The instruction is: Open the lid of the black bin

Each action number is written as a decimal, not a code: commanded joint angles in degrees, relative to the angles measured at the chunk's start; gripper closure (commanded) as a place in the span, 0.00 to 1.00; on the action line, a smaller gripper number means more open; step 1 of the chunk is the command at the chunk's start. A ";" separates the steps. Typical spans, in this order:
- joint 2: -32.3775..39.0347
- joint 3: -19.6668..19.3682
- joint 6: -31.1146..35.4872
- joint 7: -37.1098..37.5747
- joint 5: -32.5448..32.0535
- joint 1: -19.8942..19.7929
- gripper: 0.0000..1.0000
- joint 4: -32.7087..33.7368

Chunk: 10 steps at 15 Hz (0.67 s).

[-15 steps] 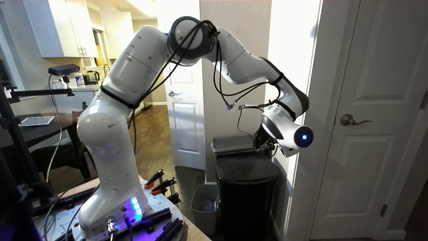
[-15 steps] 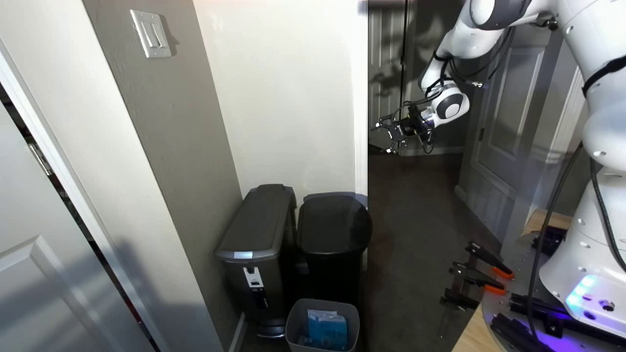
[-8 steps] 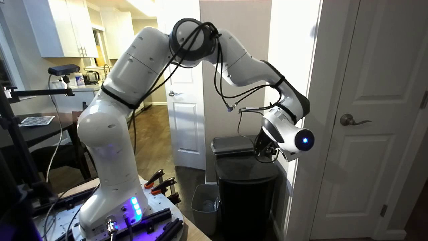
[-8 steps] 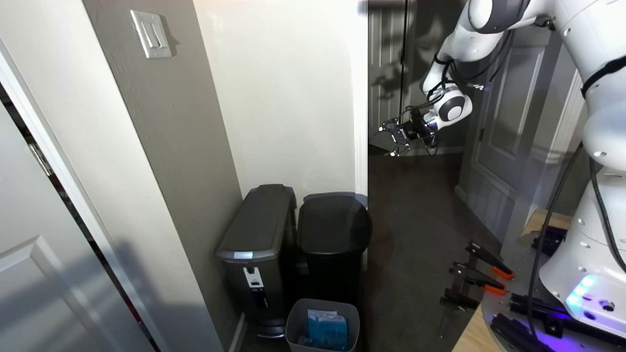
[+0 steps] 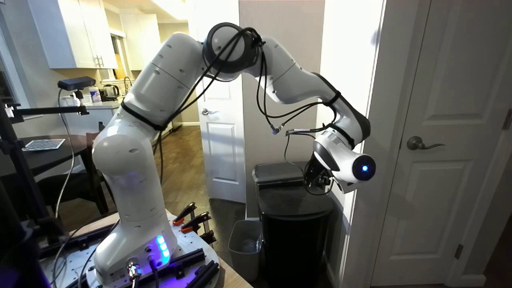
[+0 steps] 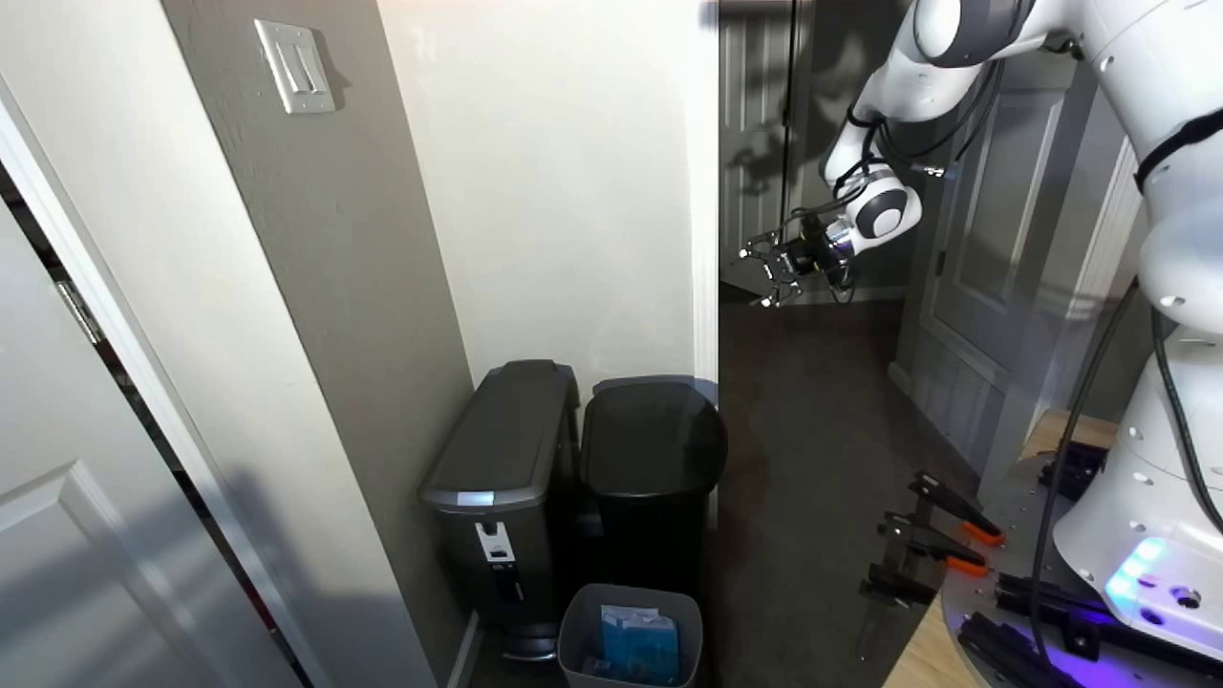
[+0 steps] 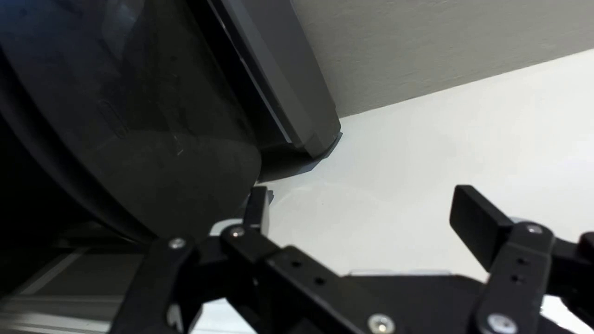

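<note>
The gripper (image 7: 363, 208) has just dipped a little and now hangs there, jaws wide apart with nothing between them. The lid (image 6: 654, 435) lies closed on the black bin (image 6: 652, 540), lower than the jaws and off to one side, so I'd say lining-up has begun but the opening hasn't.

Sticker (image 6: 495, 543) on the dark grey bin (image 6: 521, 511)'s front: print too small for me to read.
Other lettering: none I can make out.
</note>
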 commanded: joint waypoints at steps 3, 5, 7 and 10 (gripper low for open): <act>6.65 2.40 -0.84 -0.35 3.18 -1.41 0.00 5.08; 9.64 2.96 -0.93 -0.11 4.48 -1.67 0.00 7.60; 12.53 3.44 -1.15 0.19 5.44 -1.94 0.00 9.92; 17.57 4.23 -1.21 -0.14 6.53 -2.31 0.00 13.95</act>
